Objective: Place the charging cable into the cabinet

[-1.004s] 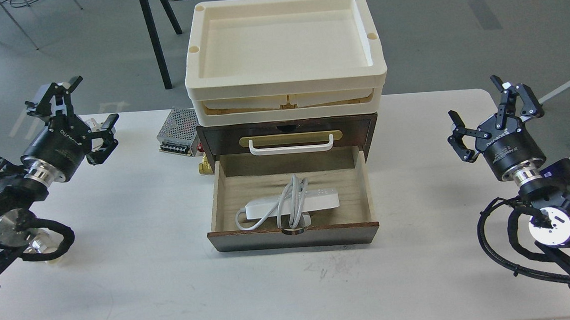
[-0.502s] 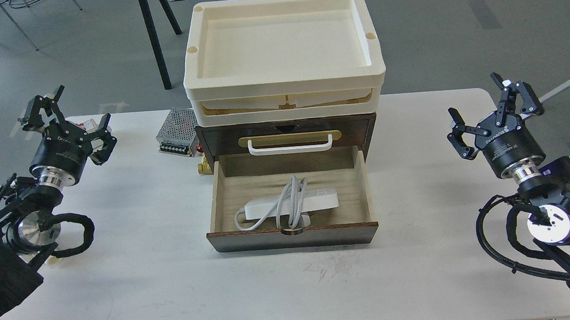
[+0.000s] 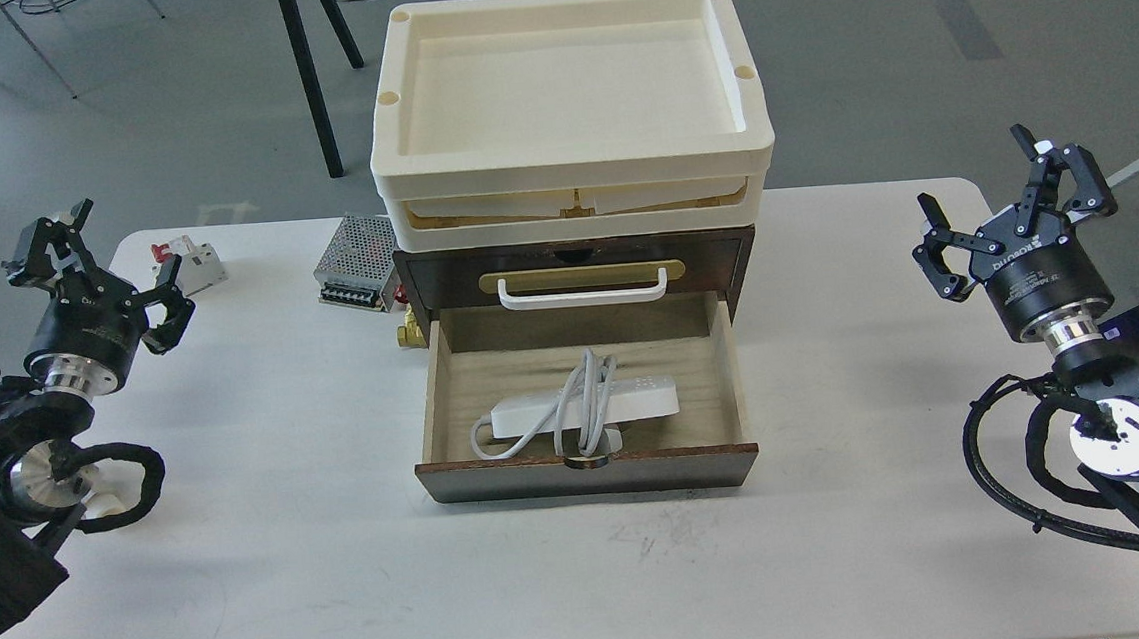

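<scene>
A white table seen from above holds one small dark-brown wooden cabinet at its centre, with two black robot arms at the sides. The left gripper hangs above the table's left edge with its two fingers spread wide apart, holding nothing and touching nothing. The right gripper hangs above the table's right edge, its two fingers also spread wide and empty. Both are well apart from the cabinet. The cabinet has two drawers: the upper one is closed and carries one white bar handle on a brass plate, and the lower drawer is pulled out toward the viewer, showing a pale wood interior. Inside that open drawer lies one charging cable, a long white power strip lying flat across the drawer with its white cord looped around the middle. One cream plastic tray sits on top of the cabinet. Behind and to the left of the cabinet stands one metal box with a mesh cover. Near the left gripper, one small white breaker with a red switch rests on the table.
</scene>
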